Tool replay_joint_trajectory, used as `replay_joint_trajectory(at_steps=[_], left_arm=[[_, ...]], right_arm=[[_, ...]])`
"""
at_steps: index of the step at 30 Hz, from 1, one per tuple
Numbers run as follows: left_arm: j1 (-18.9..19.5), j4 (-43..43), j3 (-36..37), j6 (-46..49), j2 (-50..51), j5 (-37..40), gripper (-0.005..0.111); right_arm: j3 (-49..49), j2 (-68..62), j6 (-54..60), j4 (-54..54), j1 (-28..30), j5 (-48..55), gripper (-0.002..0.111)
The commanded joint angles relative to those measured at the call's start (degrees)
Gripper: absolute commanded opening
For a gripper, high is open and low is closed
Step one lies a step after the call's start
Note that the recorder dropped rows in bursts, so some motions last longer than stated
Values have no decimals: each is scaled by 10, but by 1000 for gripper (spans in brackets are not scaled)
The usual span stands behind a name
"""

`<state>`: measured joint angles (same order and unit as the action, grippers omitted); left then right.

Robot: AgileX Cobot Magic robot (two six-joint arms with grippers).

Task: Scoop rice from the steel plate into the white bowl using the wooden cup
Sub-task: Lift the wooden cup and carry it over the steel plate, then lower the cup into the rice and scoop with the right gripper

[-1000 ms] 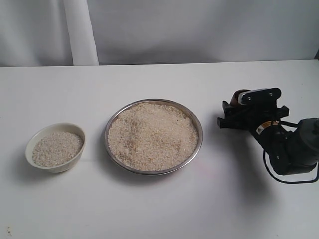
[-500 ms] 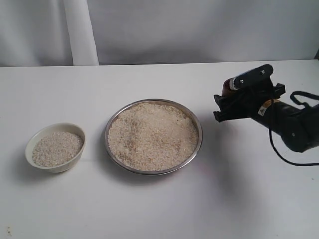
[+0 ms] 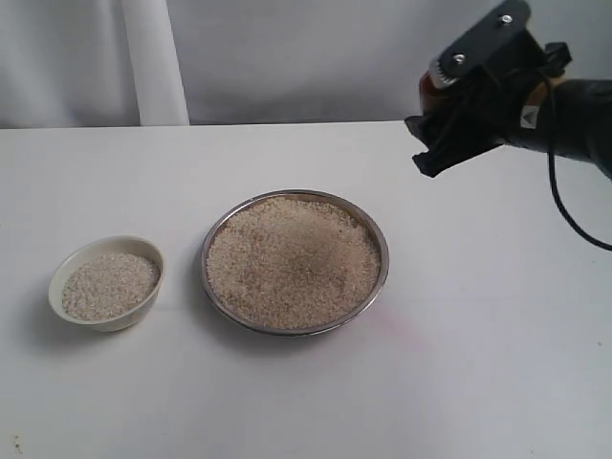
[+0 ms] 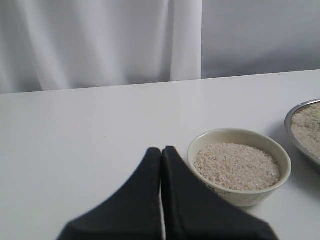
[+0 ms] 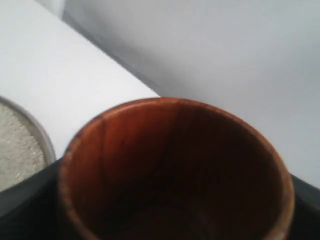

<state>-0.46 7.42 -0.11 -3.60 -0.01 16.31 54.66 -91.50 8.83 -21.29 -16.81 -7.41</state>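
Observation:
The steel plate (image 3: 384, 251) sits mid-table, heaped with rice (image 3: 292, 260). To its left is the white bowl (image 3: 120, 323), partly filled with rice (image 3: 108, 285). High above the table at the back right, my right gripper (image 3: 442, 105) is shut on the wooden cup (image 3: 432, 86). In the right wrist view the cup (image 5: 170, 165) fills the frame; its dark inside shows no grains. A bit of the plate rim (image 5: 42, 140) shows beside it. My left gripper (image 4: 161, 152) is shut and empty, well above the table next to the bowl (image 4: 240, 197).
A white curtain (image 3: 153, 57) hangs behind the table's back edge (image 3: 287, 123). A black cable (image 3: 574, 220) loops down from the right arm. The left arm is outside the exterior view.
The right gripper has lifted the cup from table height, right of the plate, up and towards the back. Plate, bowl and rice have not moved.

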Motion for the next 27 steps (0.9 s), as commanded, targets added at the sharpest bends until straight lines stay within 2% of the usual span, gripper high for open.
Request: replay_joint_trajectory(at_steps=[1, 8, 15, 19, 27], left_arm=[[-2, -5, 1, -3, 0, -6, 0], [-2, -5, 1, -3, 0, -6, 0], [-2, -5, 1, -3, 0, -6, 0], [-2, -5, 1, -3, 0, -6, 0], [-2, -5, 1, -3, 0, -6, 0]], right_arm=[[75, 13, 8, -62, -66, 174, 0], [147, 11, 34, -131, -140, 305, 0], [153, 0, 34, -230, -188, 380, 0], [155, -37, 30, -283, -207, 418, 0], [155, -144, -23, -459, -260, 522, 0]])
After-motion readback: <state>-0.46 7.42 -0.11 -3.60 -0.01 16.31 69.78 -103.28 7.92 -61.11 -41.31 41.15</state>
